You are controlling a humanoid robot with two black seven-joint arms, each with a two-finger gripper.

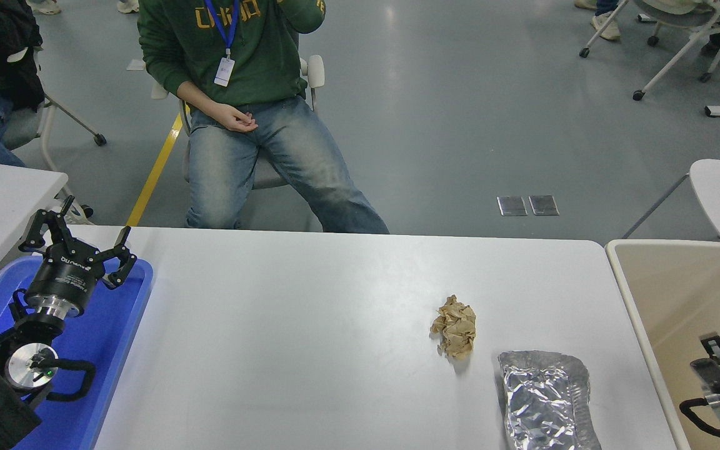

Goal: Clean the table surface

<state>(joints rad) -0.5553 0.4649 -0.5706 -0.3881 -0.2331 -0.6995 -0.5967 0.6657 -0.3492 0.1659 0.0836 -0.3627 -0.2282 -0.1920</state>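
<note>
Grey flooring lay beyond the table surface [310, 350], which filled the lower frame from the head view; a person in a green hoodie [241, 94] sat at its far side. On it lay a crumpled brown paper [455, 326] and, just beside, a foil sheet [544, 400]. The left gripper [79, 240] hung parked over the blue tray [116, 337], fingers spread and holding nothing; the right gripper [719, 365] sat over the beige bin [666, 281] — its fingers' state could not be told.

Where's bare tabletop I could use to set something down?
The table surface is bare from the blue tray across to the crumpled brown paper. The near right is crowded: the paper and the foil container beside the beige bin.
</note>
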